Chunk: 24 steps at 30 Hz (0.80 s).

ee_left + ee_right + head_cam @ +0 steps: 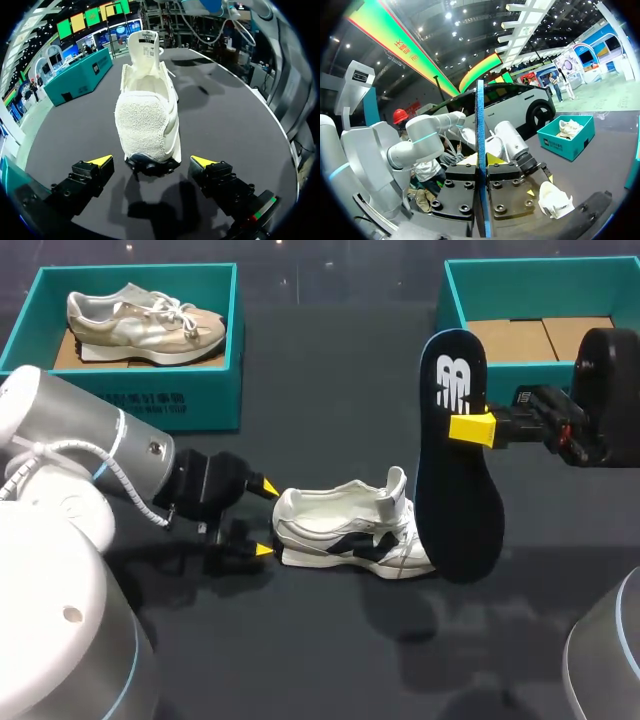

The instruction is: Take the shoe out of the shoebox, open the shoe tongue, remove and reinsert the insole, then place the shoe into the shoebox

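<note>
Shoe (345, 530) was out of the box, sole-down on the worktop (330, 660). Its long axis ran side to side: heel towards your left arm, toe towards your right. Tongue (397, 485) stood pulled up and the opening was clear.

Insole (455, 470) was out and hung near-upright just past the shoe's toe. Its broader end was down by the toe and the other end was well above the shoe, so its axis sat roughly square to the shoe's. Right pincer (470, 428) was clamped on its two flat faces, in the upper half. The right wrist view showed it edge-on between the yellow tips.

Left pincer (264, 518) was at the shoe's heel, fingers apart, one tip each side, gripping nothing. They looked just clear of the heel, but I couldn't be sure.

My read: reinsertion was the step in hand. It hinged on that axis mismatch. You'd have had to lay the insole over towards the shoe's line and feed the broad end in behind the tongue. The right arm had the part. The left was placed to brace the heel. Risk: the shoe sliding heelward while ungripped.

Empty shoebox (455, 300) sat beyond the shoe's toe end, far side. The second shoebox (160, 400), holding a beige shoe (140, 320), sat beyond the heel end.
</note>
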### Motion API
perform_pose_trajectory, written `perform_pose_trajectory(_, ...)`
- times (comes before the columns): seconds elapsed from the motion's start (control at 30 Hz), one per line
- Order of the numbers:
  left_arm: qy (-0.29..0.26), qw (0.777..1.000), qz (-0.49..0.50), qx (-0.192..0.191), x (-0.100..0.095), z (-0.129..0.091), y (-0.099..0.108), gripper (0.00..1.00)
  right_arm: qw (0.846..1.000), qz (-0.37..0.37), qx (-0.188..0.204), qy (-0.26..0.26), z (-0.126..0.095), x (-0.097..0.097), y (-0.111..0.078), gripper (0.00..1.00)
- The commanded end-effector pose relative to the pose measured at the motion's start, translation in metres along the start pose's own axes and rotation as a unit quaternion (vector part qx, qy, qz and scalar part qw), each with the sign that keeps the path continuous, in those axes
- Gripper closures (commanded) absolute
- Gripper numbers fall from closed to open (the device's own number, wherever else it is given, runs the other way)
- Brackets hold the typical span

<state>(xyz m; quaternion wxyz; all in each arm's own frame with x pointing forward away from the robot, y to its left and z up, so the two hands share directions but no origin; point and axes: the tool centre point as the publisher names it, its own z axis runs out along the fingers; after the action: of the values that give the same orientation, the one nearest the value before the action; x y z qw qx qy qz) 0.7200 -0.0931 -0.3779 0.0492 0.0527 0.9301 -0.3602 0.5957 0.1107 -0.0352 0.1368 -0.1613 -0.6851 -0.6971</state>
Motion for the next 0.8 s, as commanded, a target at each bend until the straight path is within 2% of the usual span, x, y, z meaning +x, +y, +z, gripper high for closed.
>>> perform_pose_trajectory(0.03, 0.02, 0.993, 0.0, -0.117, -0.006, -0.01, -0.013, 0.0, 0.999, 0.0, -0.003, -0.046, -0.003, 0.009, -0.004, 1.0)
perform_pose_trajectory(0.1, 0.033, 0.992, -0.002, -0.125, -0.007, -0.01, -0.014, 0.0, 0.999, 0.0, -0.003, -0.046, -0.003, 0.009, -0.004, 1.0)
perform_pose_trajectory(0.13, 0.039, 0.988, -0.008, -0.15, -0.009, -0.009, -0.015, 0.0, 0.999, 0.0, -0.003, -0.046, -0.003, 0.009, -0.004, 1.0)
perform_pose_trajectory(0.43, 0.029, 0.97, -0.004, -0.242, -0.011, -0.016, -0.018, 0.0, 0.999, 0.0, -0.003, -0.046, -0.003, 0.009, -0.004, 1.0)
perform_pose_trajectory(0.8, 0.032, 0.952, -0.012, -0.305, -0.009, -0.019, -0.025, 0.0, 0.999, 0.0, -0.003, -0.046, -0.003, 0.009, -0.004, 1.0)
